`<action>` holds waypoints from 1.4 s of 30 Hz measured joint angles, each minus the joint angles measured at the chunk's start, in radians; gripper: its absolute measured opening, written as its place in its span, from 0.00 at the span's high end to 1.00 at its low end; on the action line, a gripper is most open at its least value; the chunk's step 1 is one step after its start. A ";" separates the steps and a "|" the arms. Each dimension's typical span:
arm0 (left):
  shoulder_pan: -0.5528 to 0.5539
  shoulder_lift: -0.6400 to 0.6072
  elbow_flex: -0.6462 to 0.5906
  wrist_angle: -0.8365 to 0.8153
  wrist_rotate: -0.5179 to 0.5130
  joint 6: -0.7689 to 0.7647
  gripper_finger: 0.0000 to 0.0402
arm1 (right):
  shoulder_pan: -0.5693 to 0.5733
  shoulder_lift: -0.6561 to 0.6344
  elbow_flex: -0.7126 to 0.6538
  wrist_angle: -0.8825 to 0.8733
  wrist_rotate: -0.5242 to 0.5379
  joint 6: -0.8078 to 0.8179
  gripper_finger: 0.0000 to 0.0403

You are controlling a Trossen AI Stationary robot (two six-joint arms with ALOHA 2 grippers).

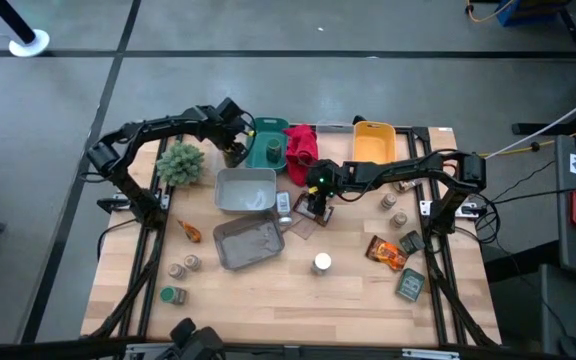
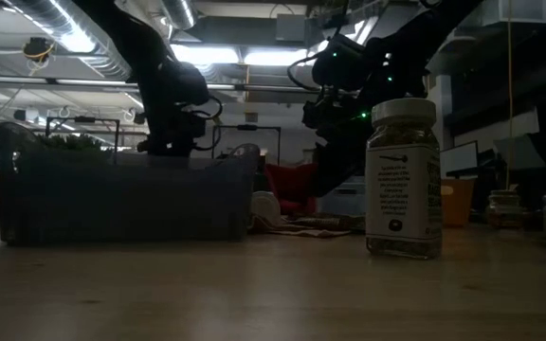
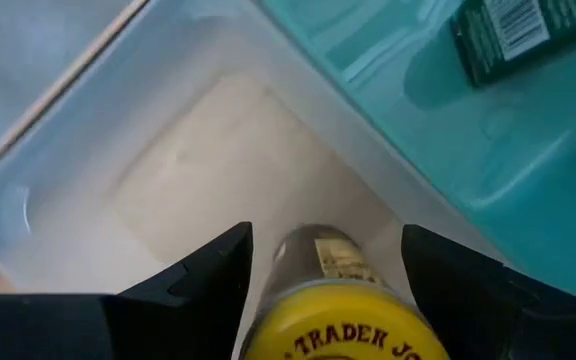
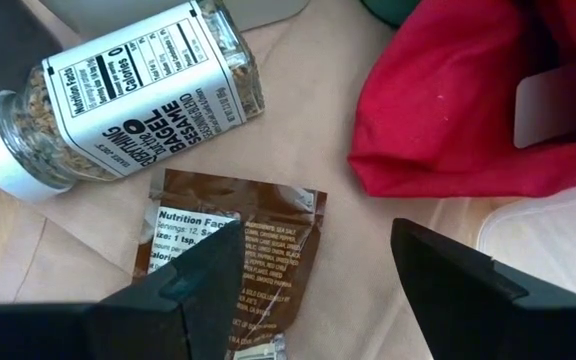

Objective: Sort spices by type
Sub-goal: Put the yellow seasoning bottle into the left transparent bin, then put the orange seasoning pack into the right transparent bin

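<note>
The brown packet (image 4: 236,262) and yellow-lidded jar (image 3: 336,318) are cut off by the picture edge.

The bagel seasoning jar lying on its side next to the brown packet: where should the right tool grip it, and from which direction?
Grip the bagel seasoning jar across its glass body, at the labelled middle, coming straight down from above. It lies flat on the table, so its round sides are exposed; the white cap end offers less to hold. The brown packet lies close alongside, so one finger needs care there. The right tool hovers open over that packet.

Left pincer (image 1: 234,150) at back of table, left of centre, fingers apart; right pincer (image 1: 315,205) mid-table, fingers apart.
</note>
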 joint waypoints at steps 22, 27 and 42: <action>0.000 0.000 0.063 0.054 0.001 0.057 0.40 | 0.000 0.000 0.000 -0.006 0.004 0.072 0.38; 0.000 0.000 0.094 0.005 0.001 0.057 0.40 | 0.000 0.000 0.000 -0.023 -0.014 0.126 0.38; 0.000 -0.001 0.165 -0.156 0.001 0.055 0.40 | 0.007 0.065 0.000 -0.020 0.006 0.159 0.38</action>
